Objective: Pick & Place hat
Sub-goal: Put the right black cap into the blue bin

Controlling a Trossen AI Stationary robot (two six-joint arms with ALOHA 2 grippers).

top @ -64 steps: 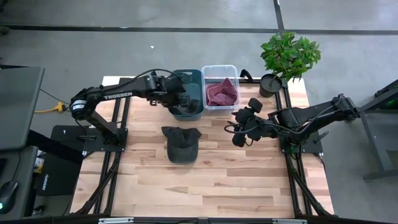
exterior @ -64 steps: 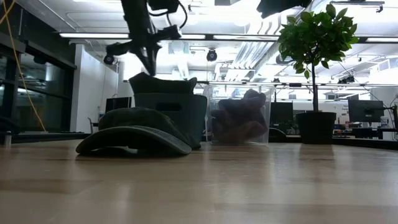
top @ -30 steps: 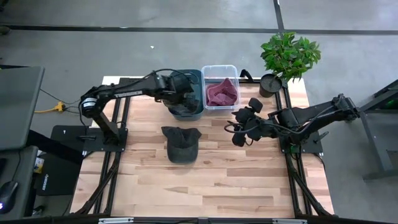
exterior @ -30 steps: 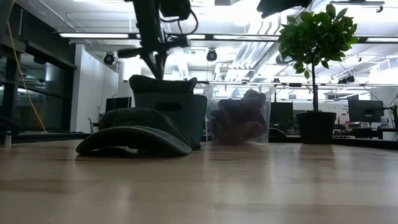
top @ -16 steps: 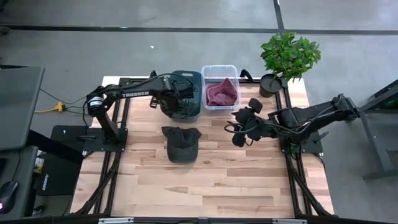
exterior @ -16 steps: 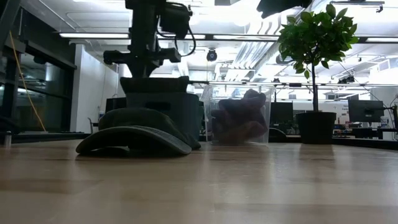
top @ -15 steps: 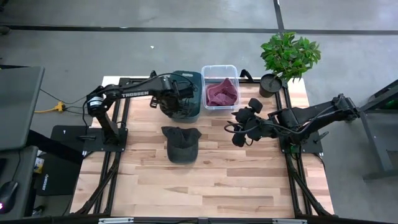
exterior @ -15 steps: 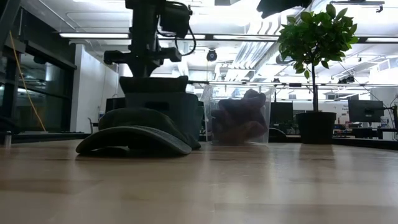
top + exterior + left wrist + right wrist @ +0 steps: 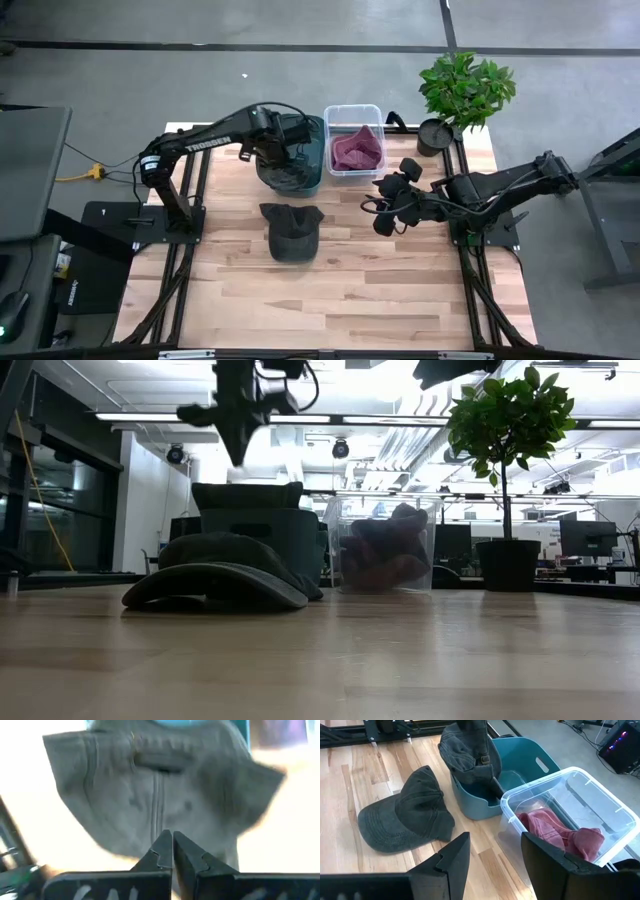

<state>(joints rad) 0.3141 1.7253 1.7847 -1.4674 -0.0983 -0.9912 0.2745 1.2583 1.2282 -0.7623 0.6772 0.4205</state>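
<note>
A dark grey cap (image 9: 288, 172) lies draped over the teal bin (image 9: 318, 138) at the table's far side; it also shows in the right wrist view (image 9: 465, 750) and the low view (image 9: 245, 495). My left gripper (image 9: 240, 458) hangs just above it, fingers shut (image 9: 172, 851), with a gap to the cap. A second dark cap (image 9: 290, 232) rests brim-down on the table in front of the bin (image 9: 405, 815). My right gripper (image 9: 495, 840) waits open at the table's right (image 9: 385, 205).
A clear bin (image 9: 352, 108) holding a maroon hat (image 9: 560, 832) stands right of the teal bin. A potted plant (image 9: 465, 90) stands at the far right corner. Bare wooden tabletop (image 9: 330, 300) lies toward the near edge.
My left gripper came down on the cap over the teal bin and turned. It then rose straight up, clear of the cap. The cap stays on the bin, shifted a little toward the table's left.
</note>
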